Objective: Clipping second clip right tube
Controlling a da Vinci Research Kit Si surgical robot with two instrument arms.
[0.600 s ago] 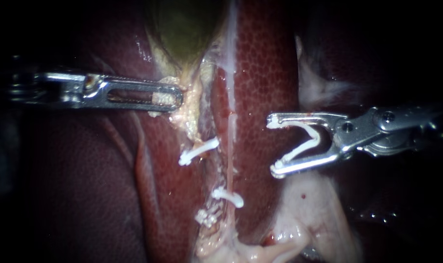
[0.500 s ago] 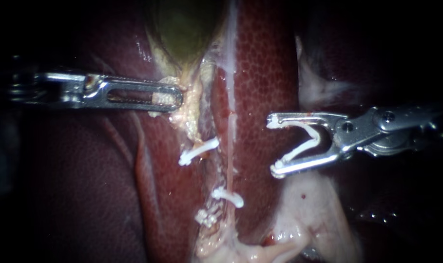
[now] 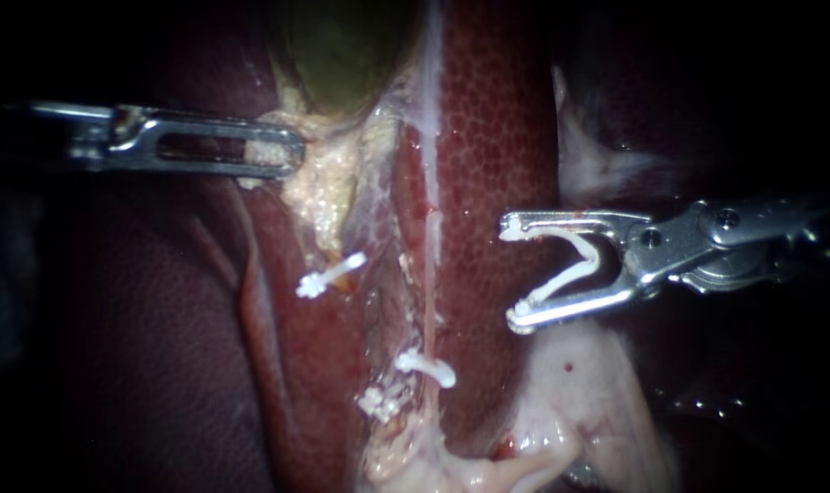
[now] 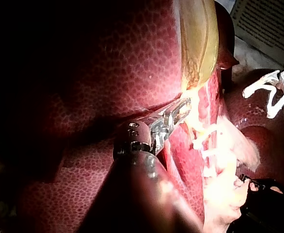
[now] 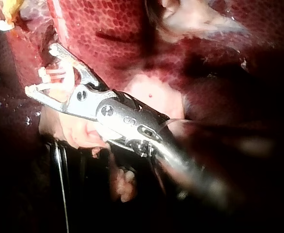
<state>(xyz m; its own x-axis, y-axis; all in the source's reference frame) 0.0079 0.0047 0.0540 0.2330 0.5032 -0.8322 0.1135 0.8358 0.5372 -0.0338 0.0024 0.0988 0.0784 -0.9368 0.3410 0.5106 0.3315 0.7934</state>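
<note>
My left instrument (image 3: 282,153) grips pale tissue (image 3: 323,196). My right instrument (image 3: 515,272), wide, carries a clip (image 3: 561,287). Printed sheet (image 4: 265,24): left wrist view only.

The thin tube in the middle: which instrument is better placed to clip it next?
The right. My right instrument carries an open white clip and faces the tube, just beside it. My left instrument is shut on pale tissue below the gallbladder and carries no clip.

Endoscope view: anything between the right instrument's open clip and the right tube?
Nothing visible. Only bare liver lies between the open clip in the right instrument and the right tube; the tube's fitted clip sits lower in view.
</note>
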